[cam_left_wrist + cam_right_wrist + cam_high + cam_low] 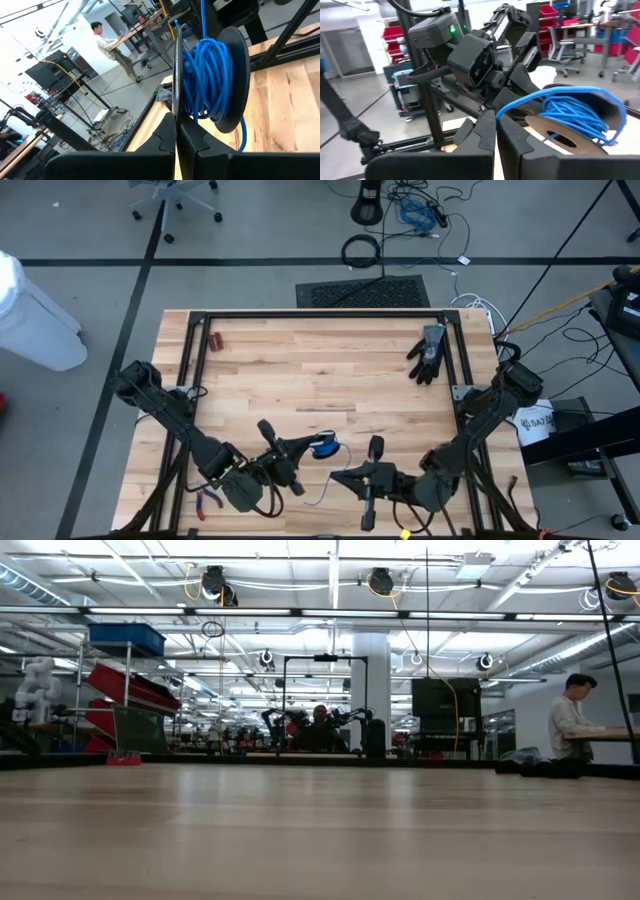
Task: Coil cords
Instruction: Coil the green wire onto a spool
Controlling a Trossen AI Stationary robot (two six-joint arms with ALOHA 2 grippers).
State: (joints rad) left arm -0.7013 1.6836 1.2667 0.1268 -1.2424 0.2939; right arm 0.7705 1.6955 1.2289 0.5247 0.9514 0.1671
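The cord is a blue cable (207, 75) wound on a dark two-flanged spool (235, 60). In the high view it (322, 447) sits near the table's front middle, between both grippers. My left gripper (305, 448) is shut on the spool and comes from the left. My right gripper (340, 476) is shut on a strand of the cord and comes from the right. One loose strand (242, 137) hangs below the spool. The low view shows neither the grippers nor the spool. My left gripper pinches the thin rim of one spool flange (176, 100) between its two fingers, which reach in level. The spool stands on edge beyond the fingertips, above the table top. My right gripper pinches a single strand of the blue cord (501, 112) between its two fingertips, pointing level toward the spool. From the fingers the strand arcs up and over onto the wound coil (570, 112).
A black glove (428, 352) lies at the table's far right. Small red-handled pliers (207, 500) lie at the near left, beside the left arm. A small red object (215, 340) lies at the far left. A black frame (320, 315) borders the wooden top.
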